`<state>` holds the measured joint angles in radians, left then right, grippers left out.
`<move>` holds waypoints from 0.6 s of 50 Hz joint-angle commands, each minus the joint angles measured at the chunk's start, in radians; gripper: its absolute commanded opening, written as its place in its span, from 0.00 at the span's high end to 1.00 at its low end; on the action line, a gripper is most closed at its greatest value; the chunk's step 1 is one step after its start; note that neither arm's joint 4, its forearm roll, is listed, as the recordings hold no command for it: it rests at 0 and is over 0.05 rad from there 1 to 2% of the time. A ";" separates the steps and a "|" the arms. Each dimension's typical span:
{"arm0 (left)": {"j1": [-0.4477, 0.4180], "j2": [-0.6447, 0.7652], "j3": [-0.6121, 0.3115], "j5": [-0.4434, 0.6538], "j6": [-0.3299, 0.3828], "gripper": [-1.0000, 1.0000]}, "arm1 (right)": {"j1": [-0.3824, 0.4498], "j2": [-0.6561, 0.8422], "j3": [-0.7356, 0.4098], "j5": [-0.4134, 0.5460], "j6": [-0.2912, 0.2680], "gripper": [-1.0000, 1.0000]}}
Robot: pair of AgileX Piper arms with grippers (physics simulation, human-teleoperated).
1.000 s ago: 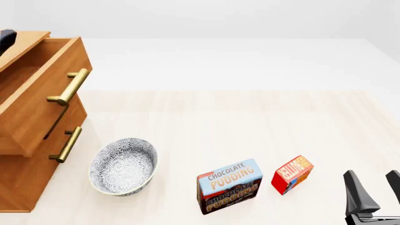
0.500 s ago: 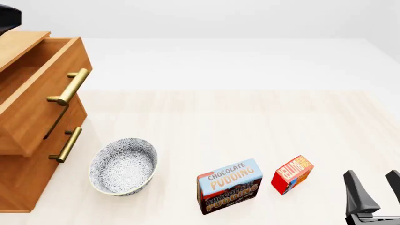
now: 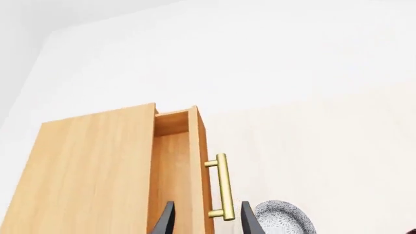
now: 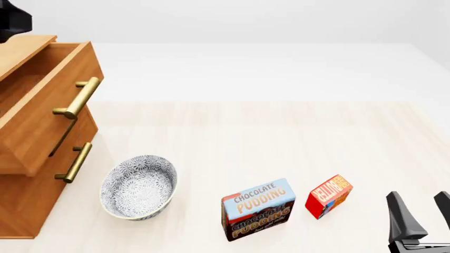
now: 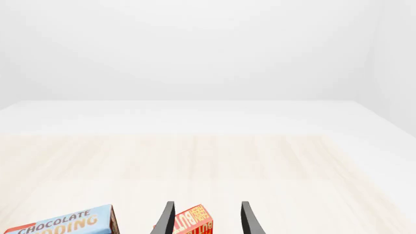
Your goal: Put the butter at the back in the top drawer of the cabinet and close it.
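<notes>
We see the top drawer pulled open at upper left; the butter stands lower right, beside our spread, empty right end effector; the left end effector is likewise spread.

My right gripper shows at the lower right of the front view: two matte black, tapering fingers rising from a dark grey base with a lighter edge line. My left gripper looks the same from the wrist, slim black blades narrowing to points. A black block of my left arm sits upper left.
</notes>
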<state>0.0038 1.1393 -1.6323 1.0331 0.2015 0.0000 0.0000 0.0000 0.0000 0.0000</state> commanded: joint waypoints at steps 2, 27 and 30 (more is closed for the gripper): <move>0.003 0.052 -0.023 0.042 -0.033 0.00 | 0.000 0.000 0.000 0.000 0.000 0.00; 0.024 0.090 -0.019 0.045 -0.057 0.00 | 0.000 0.000 0.000 0.000 0.000 0.00; 0.023 0.091 -0.007 0.036 -0.057 0.00 | 0.000 0.000 0.000 0.000 0.000 0.00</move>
<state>0.0256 1.2183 -1.6495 1.0765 0.1519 0.0000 0.0000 0.0000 0.0000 0.0000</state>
